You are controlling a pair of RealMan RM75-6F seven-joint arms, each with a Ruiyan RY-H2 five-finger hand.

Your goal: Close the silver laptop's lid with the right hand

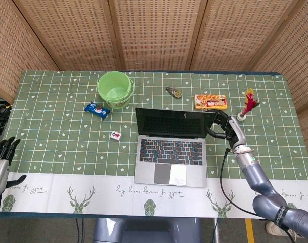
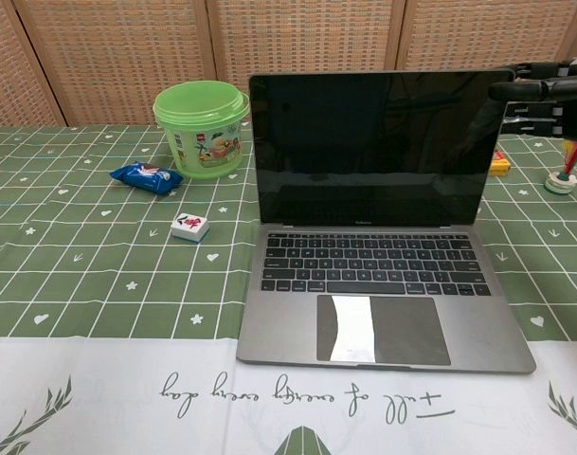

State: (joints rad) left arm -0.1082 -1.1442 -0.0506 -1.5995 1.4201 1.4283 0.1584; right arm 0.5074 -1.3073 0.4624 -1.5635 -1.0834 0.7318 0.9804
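The silver laptop (image 1: 171, 152) stands open in the middle of the table, its dark screen (image 2: 378, 147) tilted toward me. My right hand (image 1: 225, 127) is at the screen's upper right corner, fingers touching the back edge of the lid; in the chest view its fingers (image 2: 544, 90) reach over that top corner. It holds the lid's corner. My left hand (image 1: 0, 158) hangs at the table's left front edge with its fingers apart, far from the laptop.
A green bucket (image 1: 115, 89), a blue snack packet (image 1: 96, 109) and a small white tile (image 1: 116, 135) lie left of the laptop. Behind it are a small dark object (image 1: 174, 92) and an orange snack box (image 1: 210, 101). A red-and-yellow shuttlecock (image 1: 247, 105) stands at the right.
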